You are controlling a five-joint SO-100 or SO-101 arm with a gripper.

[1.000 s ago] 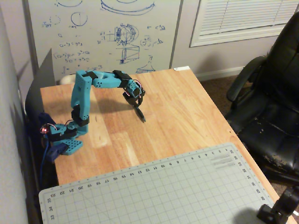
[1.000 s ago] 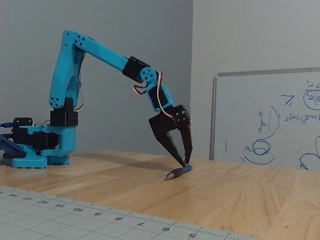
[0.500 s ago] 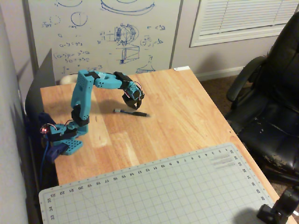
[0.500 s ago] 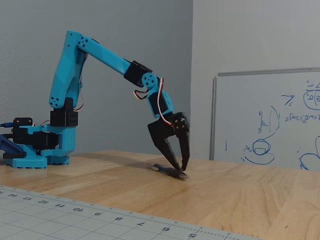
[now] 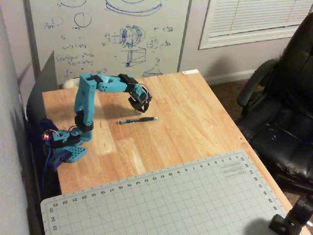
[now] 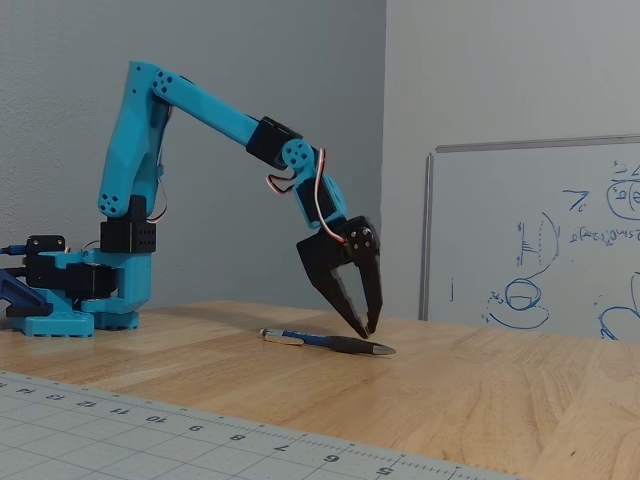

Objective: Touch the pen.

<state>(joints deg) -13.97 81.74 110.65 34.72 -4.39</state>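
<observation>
Wooden table (image 5: 195, 122), butcher-block top, seen from above and, in a fixed view, from its edge (image 6: 480, 400). Gray-green cutting mat (image 5: 161, 200) with a printed grid and numbered border, covering the table's 6 o'clock end. Whiteboard (image 5: 107, 34) bearing blue marker sketches, leaning against the wall at 12 o'clock. Black office chair (image 5: 283, 112) at 3 o'clock. White-blinded window (image 5: 254, 19) at 1 o'clock.
</observation>
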